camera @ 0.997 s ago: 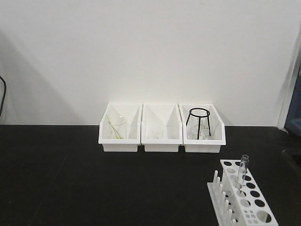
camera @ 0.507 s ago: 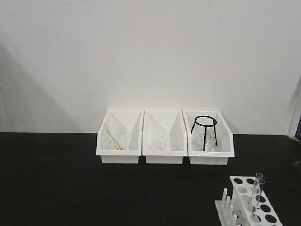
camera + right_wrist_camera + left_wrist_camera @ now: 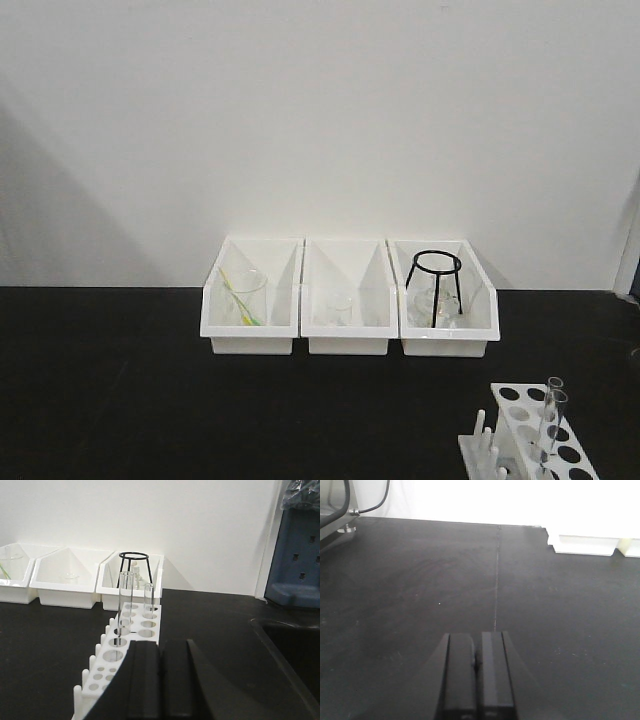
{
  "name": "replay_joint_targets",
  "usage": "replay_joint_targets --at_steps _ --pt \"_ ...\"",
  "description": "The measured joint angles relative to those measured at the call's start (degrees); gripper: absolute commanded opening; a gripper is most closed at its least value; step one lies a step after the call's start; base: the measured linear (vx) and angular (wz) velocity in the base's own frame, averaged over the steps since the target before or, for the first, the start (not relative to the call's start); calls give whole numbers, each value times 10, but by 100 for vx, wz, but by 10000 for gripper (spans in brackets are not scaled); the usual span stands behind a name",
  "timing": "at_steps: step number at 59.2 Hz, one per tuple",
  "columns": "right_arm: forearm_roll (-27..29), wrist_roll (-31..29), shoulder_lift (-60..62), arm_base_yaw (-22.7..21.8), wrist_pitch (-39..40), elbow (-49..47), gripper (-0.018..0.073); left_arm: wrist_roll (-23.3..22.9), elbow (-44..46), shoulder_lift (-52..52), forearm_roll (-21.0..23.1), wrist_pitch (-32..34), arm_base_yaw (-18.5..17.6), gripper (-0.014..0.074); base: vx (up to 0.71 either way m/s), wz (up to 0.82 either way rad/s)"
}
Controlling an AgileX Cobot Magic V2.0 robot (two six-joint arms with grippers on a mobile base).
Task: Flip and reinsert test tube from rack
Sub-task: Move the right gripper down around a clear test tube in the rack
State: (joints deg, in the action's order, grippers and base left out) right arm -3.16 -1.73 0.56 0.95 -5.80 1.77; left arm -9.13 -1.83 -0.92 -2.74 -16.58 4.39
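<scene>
The white rack (image 3: pixel 533 437) stands on the black table at the bottom right of the front view, partly cut off. It also shows in the right wrist view (image 3: pixel 131 630), just ahead and left of my right gripper (image 3: pixel 161 647). A tall clear test tube (image 3: pixel 125 602) stands upright in the rack's left row. A second tube (image 3: pixel 148 599) stands in the right row farther back. The tubes show in the front view (image 3: pixel 549 418). My right gripper is shut and empty. My left gripper (image 3: pixel 477 642) is shut and empty over bare black table.
Three white open-fronted bins stand side by side at the back: the left bin (image 3: pixel 250 340) with a beaker, the middle bin (image 3: pixel 347 342) with a small beaker, the right bin (image 3: pixel 448 342) with a black wire tripod (image 3: pixel 436 285). A blue object (image 3: pixel 297 555) stands at the right.
The front view has shifted. The bins sit lower in the frame and the rack has slid toward the bottom right corner, now partly cut off. The tubes stay in the rack.
</scene>
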Motion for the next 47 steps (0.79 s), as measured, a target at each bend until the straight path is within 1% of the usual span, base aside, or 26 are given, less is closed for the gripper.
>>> replay_joint_targets --at_steps 9,23,28,32,38,43,47 --pt "0 0 0 0 8 0 -8 0 0 0 0 0 0 -6 0 0" --pt "9 17 0 0 99 0 -8 0 0 0 0 0 0 -6 0 0" --pt "15 36 0 0 114 -2 -8 0 0 0 0 0 0 -6 0 0" --pt "16 43 0 0 100 -21 -8 0 0 0 0 0 0 -6 0 0" --pt "17 46 -16 0 51 -77 -8 0 0 0 0 0 0 -6 0 0" --pt "17 46 -55 0 6 -129 -7 0 0 0 0 0 0 -6 0 0" --pt "17 46 -91 0 -9 -153 -5 0 0 0 0 0 0 -6 0 0"
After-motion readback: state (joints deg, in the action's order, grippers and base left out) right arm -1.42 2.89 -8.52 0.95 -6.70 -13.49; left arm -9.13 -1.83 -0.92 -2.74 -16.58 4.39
